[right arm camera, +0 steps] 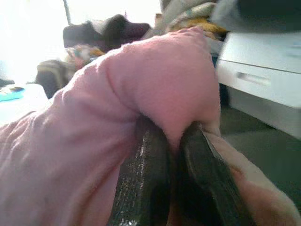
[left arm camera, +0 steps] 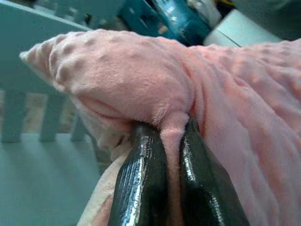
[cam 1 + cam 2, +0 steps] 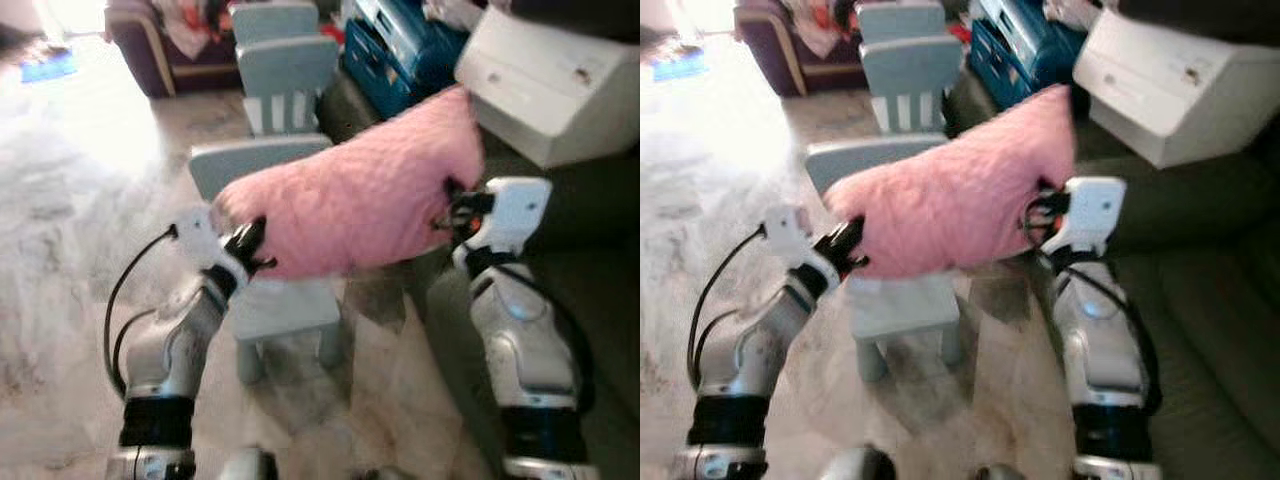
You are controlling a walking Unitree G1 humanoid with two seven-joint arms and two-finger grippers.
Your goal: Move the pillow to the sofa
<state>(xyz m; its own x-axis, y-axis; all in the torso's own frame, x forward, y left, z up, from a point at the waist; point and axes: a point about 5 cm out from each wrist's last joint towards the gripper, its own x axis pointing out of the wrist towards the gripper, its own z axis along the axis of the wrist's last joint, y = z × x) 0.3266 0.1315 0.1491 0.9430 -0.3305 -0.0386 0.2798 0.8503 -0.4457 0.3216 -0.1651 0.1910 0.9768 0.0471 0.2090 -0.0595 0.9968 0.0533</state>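
Observation:
A fluffy pink pillow (image 3: pixel 360 195) hangs in the air between my two arms, above a small pale-blue child's chair (image 3: pixel 285 300). My left gripper (image 3: pixel 255 245) is shut on the pillow's left edge; its black fingers (image 2: pixel 141 183) pinch a fold of pink fabric. At the pillow's right edge my right gripper (image 3: pixel 450 205) is shut on it too, and its fingers (image 1: pixel 150 174) squeeze the plush corner. The dark green sofa (image 3: pixel 590 300) lies to the right, just beyond my right arm.
A white box (image 3: pixel 560 90) rests on the sofa's far end. Behind the chair stand two more pale-blue chairs (image 3: pixel 285 60) and blue crates (image 3: pixel 395 45). A dark purple armchair (image 3: pixel 165 40) with clothes sits far back. Pale marble floor (image 3: pixel 70 220) spreads to the left.

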